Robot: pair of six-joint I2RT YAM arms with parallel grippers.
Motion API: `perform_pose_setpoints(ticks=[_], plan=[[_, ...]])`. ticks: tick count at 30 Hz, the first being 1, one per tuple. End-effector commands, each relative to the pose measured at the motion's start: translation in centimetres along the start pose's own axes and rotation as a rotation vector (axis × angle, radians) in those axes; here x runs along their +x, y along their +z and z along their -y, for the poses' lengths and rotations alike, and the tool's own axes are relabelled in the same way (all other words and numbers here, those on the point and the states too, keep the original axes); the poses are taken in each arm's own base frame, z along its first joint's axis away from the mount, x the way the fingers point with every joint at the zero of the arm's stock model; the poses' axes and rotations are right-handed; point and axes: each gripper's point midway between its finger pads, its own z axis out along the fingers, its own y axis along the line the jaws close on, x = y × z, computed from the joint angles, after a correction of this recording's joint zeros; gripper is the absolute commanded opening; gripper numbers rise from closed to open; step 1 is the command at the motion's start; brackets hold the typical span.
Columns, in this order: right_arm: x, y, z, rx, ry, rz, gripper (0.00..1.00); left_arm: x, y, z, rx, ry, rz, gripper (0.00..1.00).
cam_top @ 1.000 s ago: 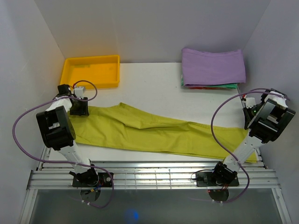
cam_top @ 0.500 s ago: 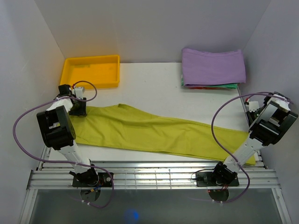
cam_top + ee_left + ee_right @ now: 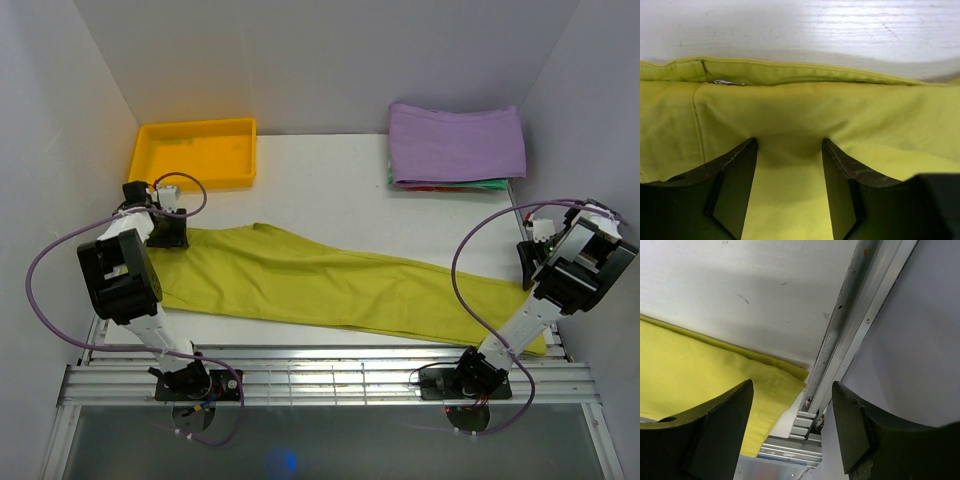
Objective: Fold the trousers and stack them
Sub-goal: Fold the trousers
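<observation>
The yellow-green trousers (image 3: 320, 285) lie stretched flat across the table, waist at the left and leg ends at the right front. My left gripper (image 3: 166, 231) stands open over the waist end. In the left wrist view the left gripper (image 3: 788, 145) has its fingertips down on the cloth (image 3: 800, 105), which lies flat between them, close to the waistband seam. My right gripper (image 3: 528, 262) hovers open by the right wall, above the leg end. In its own view the right gripper (image 3: 792, 384) holds nothing, and the trouser hem corner (image 3: 690, 370) lies below, to the left.
A yellow tray (image 3: 195, 152) sits at the back left. A folded purple cloth (image 3: 457, 142) tops a stack at the back right. An aluminium rail (image 3: 840, 335) runs along the table's right edge beside the wall, and a rail frame (image 3: 320, 375) along the front.
My right gripper was shut and now stands open, apart from the leg end, a little further right. The wrinkle in the trousers has been pulled flat. The left arm has barely moved.
</observation>
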Motion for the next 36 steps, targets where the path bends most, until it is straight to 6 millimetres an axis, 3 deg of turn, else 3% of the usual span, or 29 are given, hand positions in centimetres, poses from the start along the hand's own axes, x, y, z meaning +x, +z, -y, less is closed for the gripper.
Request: perform_pose_setpoints(ticks=[1,4,8,11,14,15,17,18,19,21,22,23,28,36], plan=[[2.1,-2.3,-0.9,-0.02,0.065,0.023,0.7,-1.6,-3.5,2.2,0.101,-0.007,0.081,0.65],[3.4,-1.9,-2.2,-0.03,0.056,0.004,0.69,-2.8,-5.4,4.0,0.186,0.018,0.151,0.68],[5.2,0.6,-3.6,-0.056,0.055,-0.048,0.6,-5.3,-8.4,6.9,0.305,0.14,0.275,0.69],[5.9,2.3,-3.8,-0.076,0.062,-0.08,0.48,-6.9,-10.2,10.8,0.435,0.338,0.348,0.66],[5.7,2.8,-3.3,-0.075,0.059,-0.089,0.3,-6.1,-10.3,15.9,0.577,0.6,0.334,0.63],[5.7,2.9,-3.2,-0.076,0.058,-0.091,0.26,-5.8,-10.6,18.4,0.63,0.69,0.312,0.62],[5.4,2.9,-2.7,-0.07,0.054,-0.089,0.17,-5.1,-9.3,20.1,0.694,0.836,0.293,0.6],[5.3,2.8,-2.5,-0.068,0.052,-0.087,0.13,-5.1,-9.5,22.1,0.742,0.906,0.285,0.59],[5.0,2.7,-2.2,-0.061,0.051,-0.082,0.09,-4.5,-8.0,22.7,0.778,0.931,0.245,0.59],[4.7,2.5,-2.0,-0.06,0.05,-0.076,0.08,-3.7,-7.0,24.0,0.827,1.016,0.196,0.58],[4.4,2.2,-1.6,-0.054,0.047,-0.067,0.08,-5.1,-6.8,24.3,0.817,1.048,0.208,0.57],[4.3,2.1,-1.6,-0.056,0.048,-0.064,0.08,-4.6,-5.1,24.5,0.843,1.057,0.167,0.56],[4.0,1.8,-1.4,-0.056,0.043,-0.059,0.08,-5.1,-2.7,25.7,0.852,1.121,0.123,0.56],[4.1,1.7,-1.4,-0.051,0.032,-0.061,0.08,-2.3,0.6,25.5,0.845,1.179,-0.003,0.52]])
